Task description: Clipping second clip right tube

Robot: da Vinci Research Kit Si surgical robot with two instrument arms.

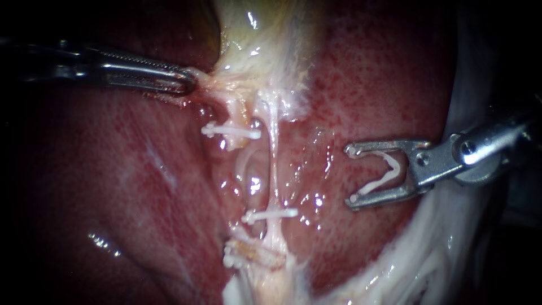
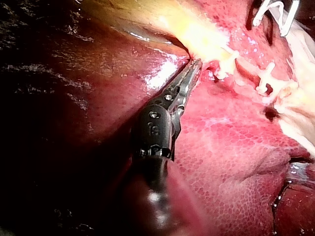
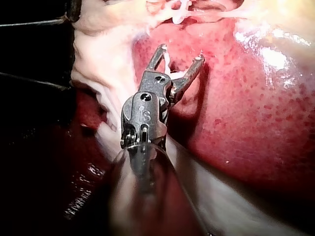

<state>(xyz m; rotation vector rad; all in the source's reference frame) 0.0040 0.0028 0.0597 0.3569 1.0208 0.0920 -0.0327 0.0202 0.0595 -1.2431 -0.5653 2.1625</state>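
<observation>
While the left instrument (image 1: 185, 79), its shaft lost in shadow, has its end effector clamped on pale tissue (image 1: 208, 81) under the gallbladder (image 1: 254, 34), the right instrument (image 1: 351, 175), its end effector spread wide, holds an open clip (image 1: 387, 172) over the liver (image 1: 367, 85), well apart from the right tube (image 1: 274, 169).

1. The liver (image 1: 113, 186), red and wet, fills most of the view.
2. The gallbladder (image 1: 254, 34), pale and yellowish, lies at the top.
3. White stringy tissue (image 1: 429, 254) borders the liver's lower right.
</observation>
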